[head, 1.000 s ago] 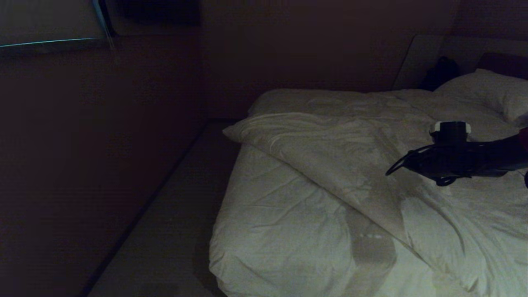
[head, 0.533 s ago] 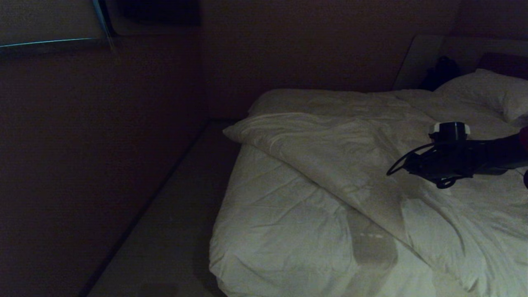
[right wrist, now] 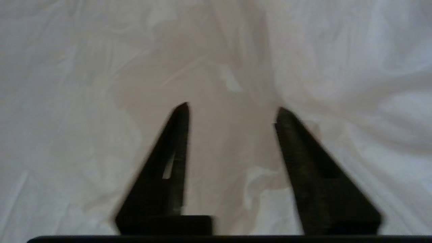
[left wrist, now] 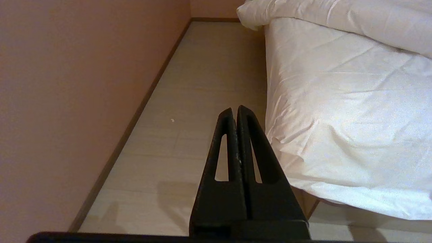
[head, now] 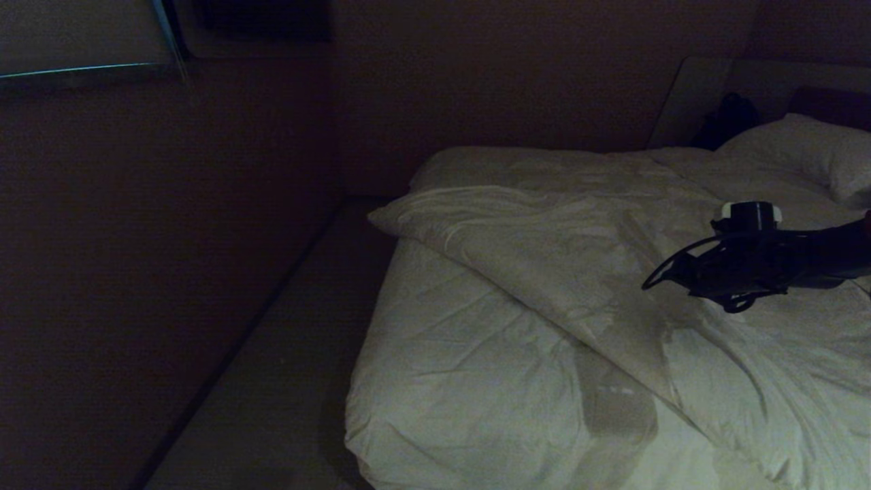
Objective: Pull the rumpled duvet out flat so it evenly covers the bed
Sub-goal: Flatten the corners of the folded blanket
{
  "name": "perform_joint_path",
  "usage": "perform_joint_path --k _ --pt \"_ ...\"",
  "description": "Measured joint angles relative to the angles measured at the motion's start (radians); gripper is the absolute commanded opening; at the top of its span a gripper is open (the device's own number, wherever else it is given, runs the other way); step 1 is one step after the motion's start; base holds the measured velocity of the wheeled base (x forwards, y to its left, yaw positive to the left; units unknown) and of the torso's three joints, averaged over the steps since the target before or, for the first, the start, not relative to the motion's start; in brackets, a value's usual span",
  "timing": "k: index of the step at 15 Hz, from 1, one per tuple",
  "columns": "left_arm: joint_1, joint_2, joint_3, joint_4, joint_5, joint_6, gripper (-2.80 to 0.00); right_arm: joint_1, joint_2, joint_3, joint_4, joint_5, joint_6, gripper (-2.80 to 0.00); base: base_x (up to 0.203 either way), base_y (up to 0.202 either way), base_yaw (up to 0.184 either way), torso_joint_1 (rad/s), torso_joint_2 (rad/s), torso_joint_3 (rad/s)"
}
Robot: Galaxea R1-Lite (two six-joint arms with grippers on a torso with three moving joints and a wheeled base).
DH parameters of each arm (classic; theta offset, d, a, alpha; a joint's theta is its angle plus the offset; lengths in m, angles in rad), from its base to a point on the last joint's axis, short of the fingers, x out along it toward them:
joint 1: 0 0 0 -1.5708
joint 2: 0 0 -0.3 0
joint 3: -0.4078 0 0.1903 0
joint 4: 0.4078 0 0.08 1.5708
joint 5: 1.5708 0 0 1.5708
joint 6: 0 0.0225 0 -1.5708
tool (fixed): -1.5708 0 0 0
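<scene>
White and puffy, the duvet (head: 612,272) lies bunched slantwise on the bed (head: 463,381), leaving the near left corner bare. The right gripper (right wrist: 233,108) hangs over it, jaws apart. Best pinch a thick fold, then pull slowly toward that corner. The left gripper (left wrist: 235,109) is clenched, empty.

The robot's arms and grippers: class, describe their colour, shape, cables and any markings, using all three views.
Left gripper: two matte black tapering fingers, each with a long slot cut through it. Right gripper: the same black wedge-shaped fingers, one showing a slot. In the head view the right arm is dark, with a thin black cable looping beside it and a short black cylinder with a pale band on top. No markings visible.
</scene>
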Motion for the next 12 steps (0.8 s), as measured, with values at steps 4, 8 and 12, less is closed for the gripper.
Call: perform_joint_path --k 4,8,12 --pt "0.0 0.0 0.0 0.0 0.0 0.0 -2.8 -0.001 -0.009 0.004 -0.002 0.033 -0.002 0.0 0.0 0.0 0.0 0.0 0.0 0.0" --pt "0.0 0.0 0.0 0.0 0.0 0.0 -2.8 -0.01 -0.025 -0.003 -0.001 0.032 -0.011 0.0 0.0 0.0 0.0 0.0 0.0 0.0" --pt "0.0 0.0 0.0 0.0 0.0 0.0 -2.8 -0.013 -0.021 -0.014 0.001 0.017 -0.051 0.0 0.0 0.0 0.0 0.0 0.0 0.0"
